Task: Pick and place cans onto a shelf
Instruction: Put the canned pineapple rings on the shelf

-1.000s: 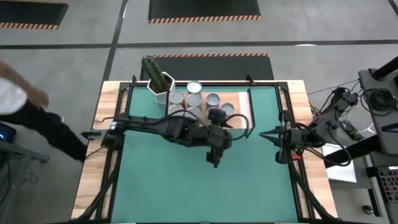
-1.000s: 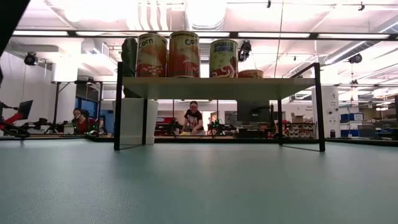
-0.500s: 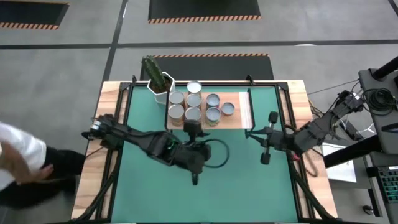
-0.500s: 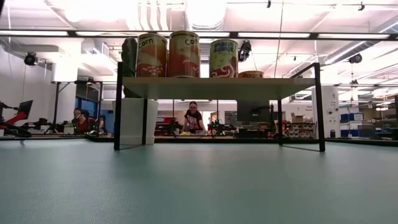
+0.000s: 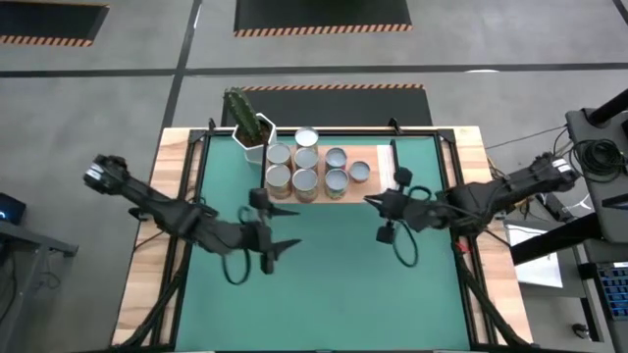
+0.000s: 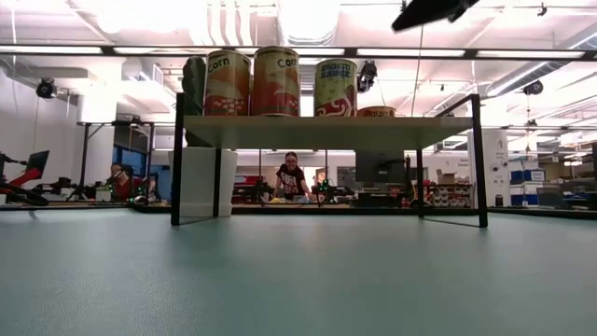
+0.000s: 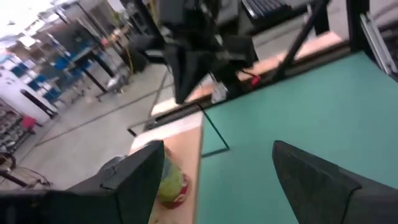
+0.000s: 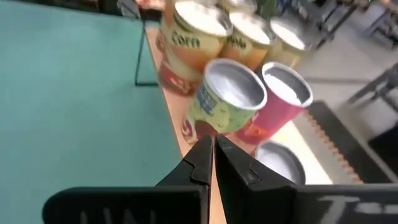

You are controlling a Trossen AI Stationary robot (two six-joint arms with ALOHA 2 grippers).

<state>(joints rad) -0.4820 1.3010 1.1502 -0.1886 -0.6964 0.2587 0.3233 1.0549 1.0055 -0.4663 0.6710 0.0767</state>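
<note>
Cans (image 5: 307,164): eight, all upright on the shelf (image 5: 381,182), clustered toward its end nearest the white cactus pot (image 5: 252,137). High view shows silvery round tops in two rough rows on the light-wood plank, the striped end of the plank bare. Low view: three labelled cans visible at the front of the shelf top, two of them reading "Corn", with a shorter can just showing behind them toward the right post. Shelf stands on its thin black frame at the far side of the green mat (image 5: 324,284), beside the cactus pot.

Left gripper (image 5: 279,225): over the mat, in front of the shelf and apart from it, fingers spread wide, nothing between them. Left wrist view confirms the two dark fingers (image 7: 140,180) standing well apart with only mat and a can at the shelf edge beyond them.

Right gripper (image 5: 371,202): near the shelf's bare end, tip pointing toward the cans, fingers pressed together, holding nothing. Right wrist view: closed fingertips (image 8: 211,155) aimed at a green-labelled can (image 8: 225,102), a pink-labelled can (image 8: 277,106) just beside it, not touching either.

Low view: a dark part of an arm at the top edge; people at benches in the room behind the table
</note>
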